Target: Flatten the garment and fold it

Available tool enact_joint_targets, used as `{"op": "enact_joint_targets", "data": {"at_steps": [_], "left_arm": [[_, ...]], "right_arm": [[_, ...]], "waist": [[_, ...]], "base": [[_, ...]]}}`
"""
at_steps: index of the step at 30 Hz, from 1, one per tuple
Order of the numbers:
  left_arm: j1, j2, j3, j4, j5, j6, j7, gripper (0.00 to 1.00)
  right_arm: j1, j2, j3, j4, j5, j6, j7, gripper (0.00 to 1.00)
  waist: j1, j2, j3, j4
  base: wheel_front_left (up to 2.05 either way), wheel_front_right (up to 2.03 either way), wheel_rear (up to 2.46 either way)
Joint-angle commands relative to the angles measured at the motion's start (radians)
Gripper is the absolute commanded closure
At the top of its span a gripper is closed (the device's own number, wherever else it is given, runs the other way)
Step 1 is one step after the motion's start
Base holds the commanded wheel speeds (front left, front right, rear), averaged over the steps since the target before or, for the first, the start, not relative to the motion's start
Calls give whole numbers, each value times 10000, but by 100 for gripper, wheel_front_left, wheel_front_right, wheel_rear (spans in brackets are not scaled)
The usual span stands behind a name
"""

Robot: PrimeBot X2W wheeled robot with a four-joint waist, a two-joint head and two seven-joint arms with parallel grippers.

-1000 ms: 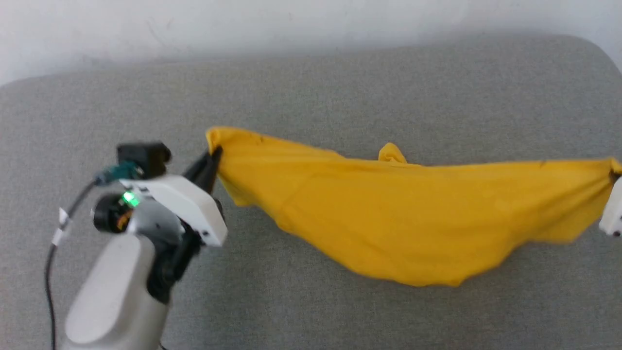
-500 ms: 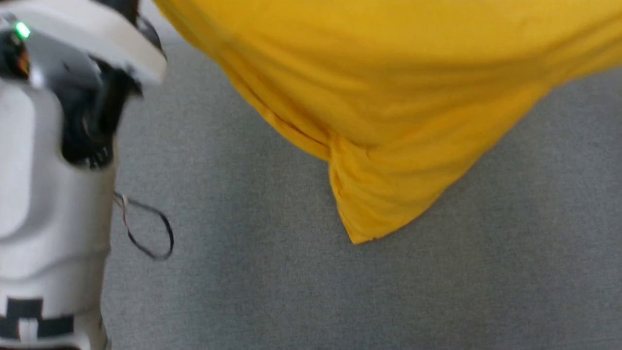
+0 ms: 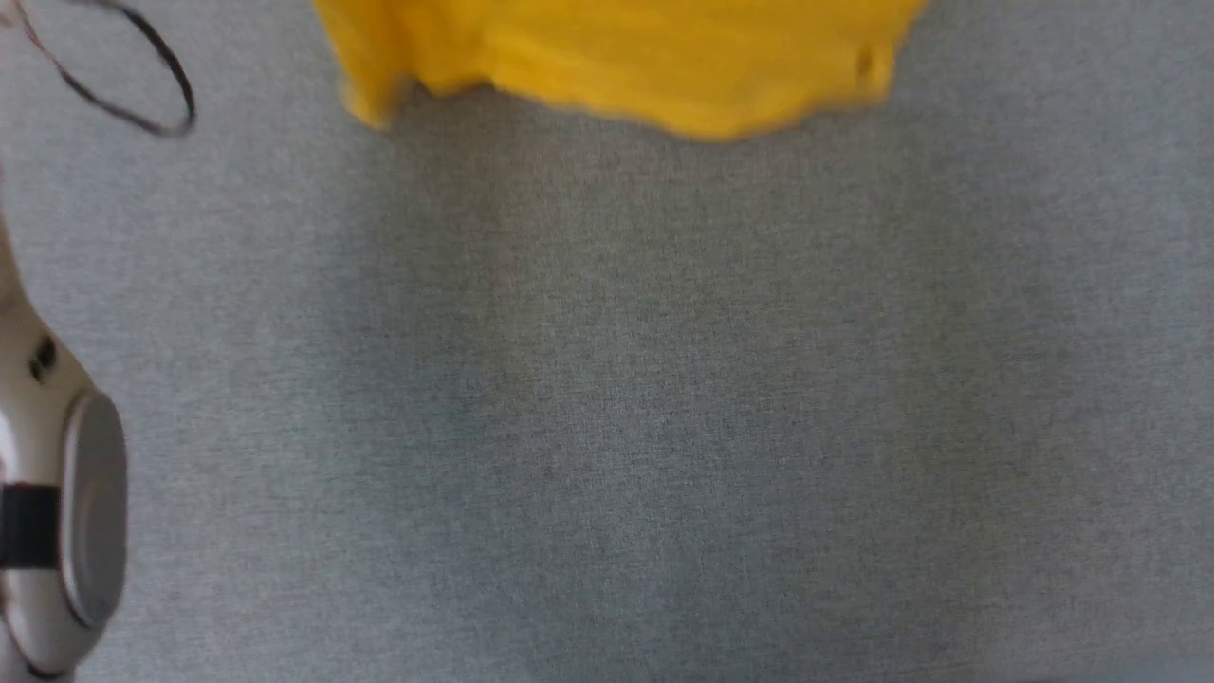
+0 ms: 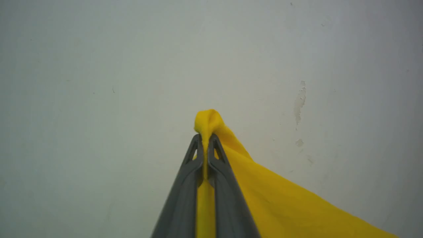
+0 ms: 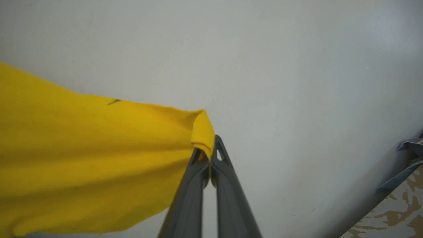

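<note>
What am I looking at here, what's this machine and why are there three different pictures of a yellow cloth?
This is a wheeled robot with two arms, each ending in a two-fingered pincer. One picture comes from a camera on its head, looking down at a grey padded surface; the pale shape at the left edge is part of its left arm. The other two come from cameras on its wrists, looking along the dark fingers. The yellow cloth is the garment, a T-shirt it must flatten and fold. The left pincer and the right pincer each pinch a bunched bit of it, holding it spread before a pale wall.

Garment [image 3: 616, 66] now higher, hem alone along head view's top.
</note>
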Motion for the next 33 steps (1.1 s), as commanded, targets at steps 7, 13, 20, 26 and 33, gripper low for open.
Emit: {"op": "enact_joint_targets", "data": {"at_steps": [7,13,20,26,33], "left_arm": [[-1470,-111,362,689,-40,-338,-1611,100],[-857,-35,209,1638,-111,-910,-2013,100],[2139,247,-378,2699,-15,-1694,-1742,100],[5282,58,-1001,2777,-154,-2100,-1075,100],[9010,-235,-1221,1868,-672,-2143,-662,100]], "right_arm": [[-1744,489,-453,858,-1194,-21,-2110,100],[-1442,804,-559,1794,-1539,-21,-3045,100],[928,1043,-101,2928,-790,-21,-3402,100],[3740,927,328,2918,551,-21,-3319,100],[7421,1053,211,1647,1802,-21,-3072,100]], "waist": [[-4,0,1274,-24],[-4,0,1145,153],[-4,0,-54,306],[-4,0,-1474,587],[-4,0,-2882,697]], "base": [[0,0,0],[0,0,0],[0,0,0],[0,0,0],[0,0,0]]}}
